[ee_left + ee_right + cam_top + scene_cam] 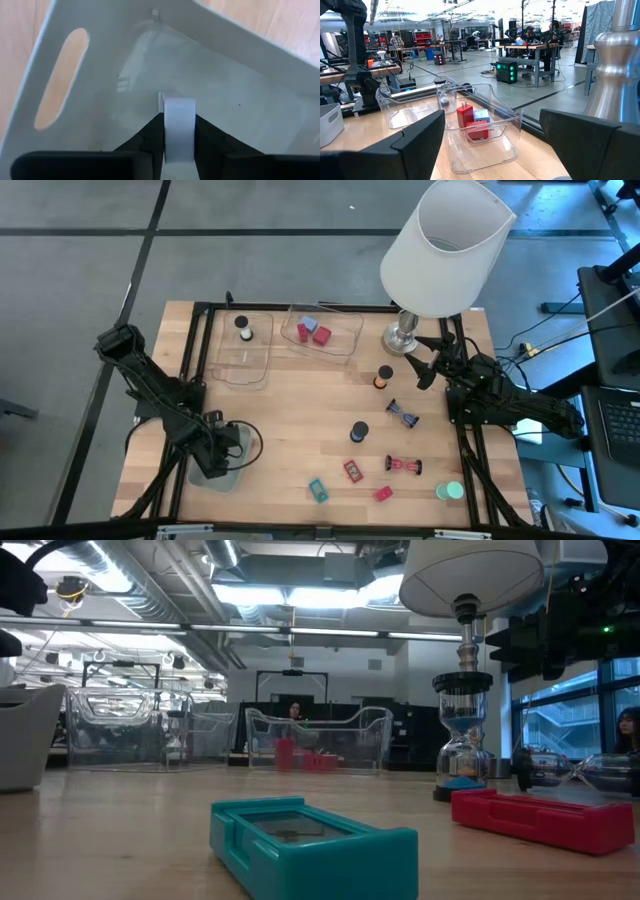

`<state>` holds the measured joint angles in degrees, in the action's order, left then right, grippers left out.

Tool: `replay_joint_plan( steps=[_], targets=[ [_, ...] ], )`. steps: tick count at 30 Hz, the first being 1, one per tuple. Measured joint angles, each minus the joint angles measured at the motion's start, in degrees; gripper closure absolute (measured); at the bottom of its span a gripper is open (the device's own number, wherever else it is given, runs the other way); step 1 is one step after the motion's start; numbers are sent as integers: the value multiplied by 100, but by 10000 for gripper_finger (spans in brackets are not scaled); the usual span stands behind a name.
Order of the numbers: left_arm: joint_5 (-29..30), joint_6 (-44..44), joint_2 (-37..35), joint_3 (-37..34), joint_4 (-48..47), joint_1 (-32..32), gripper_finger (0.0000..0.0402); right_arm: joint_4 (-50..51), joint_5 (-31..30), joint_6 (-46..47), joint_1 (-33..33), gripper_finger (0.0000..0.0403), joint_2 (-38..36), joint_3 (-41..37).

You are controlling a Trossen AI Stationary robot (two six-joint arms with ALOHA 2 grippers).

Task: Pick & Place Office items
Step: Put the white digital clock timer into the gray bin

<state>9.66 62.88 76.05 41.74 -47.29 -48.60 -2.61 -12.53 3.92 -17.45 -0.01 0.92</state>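
My left gripper (218, 448) is at the table's near left, pointing down into the pale green tray (212, 476), and is shut on a small white piece (179, 125). My right gripper (426, 362) waits open at the far right beside the lamp base (402, 336). Loose office items lie on the wood at the near right: a teal block (318, 491), two red blocks (352, 471) and three sand timers. My left gripper pinches the white piece by its two opposite sides (167, 131) between its two fingers. The fingers come from above, pointing down into the tray (60, 60). The piece's end sticks out past the fingertips. I cannot tell whether it touches the tray's floor.
Two clear trays stand at the far edge. One (322, 332) holds red and blue blocks, the other (243, 345) a sand timer with a black top (244, 330). A big white lamp (445, 245) rises at the far right. Bare wood lies in the table's middle.
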Motion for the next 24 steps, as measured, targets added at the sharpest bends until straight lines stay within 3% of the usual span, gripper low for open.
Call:
replay_joint_plan(
  steps=[8,24],
  targets=[
    [-30,107,0,3,23,-4,301,0,-1,0,0,76,0,0],
    [-180,65,2,365,-74,-4,226,0,-2,1,0,76,0,0]
  ],
)
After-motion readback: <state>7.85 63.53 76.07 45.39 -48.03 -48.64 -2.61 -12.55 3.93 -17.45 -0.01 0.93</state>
